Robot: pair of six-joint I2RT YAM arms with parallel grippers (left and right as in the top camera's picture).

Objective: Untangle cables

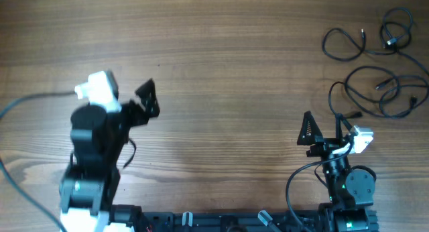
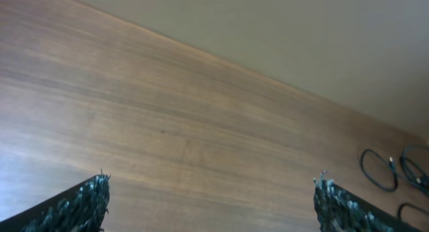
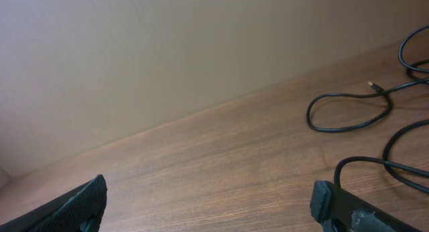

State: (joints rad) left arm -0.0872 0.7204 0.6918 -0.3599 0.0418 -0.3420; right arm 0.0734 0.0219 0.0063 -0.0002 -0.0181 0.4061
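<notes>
Overhead, two robot arms sit at the near edge of a wooden table (image 1: 221,71), neither one touching the cables (image 1: 389,41), which lie in loose black loops at the far right corner. The left gripper (image 1: 149,101) stands well apart from them on the left side of the table, its jaws spread wide and holding nothing; its wrist camera shows bare wood between the two dark fingertips (image 2: 94,195), with the cables (image 2: 363,166) only as small loops far off at the right edge of the frame. The right gripper (image 1: 326,128) is nearer, just short of the lowest loop, and its jaws also gape fully with nothing between them. From the right wrist view, the cables (image 3: 310,116) lie flat on the wood ahead and to the right of the right gripper (image 3: 209,195), one loop ending in a small pale plug tip, and a plain beige wall (image 3: 167,44) rises behind the far edge of the table. Several strands cross one another near the corner, and how they are knotted cannot be made out.
</notes>
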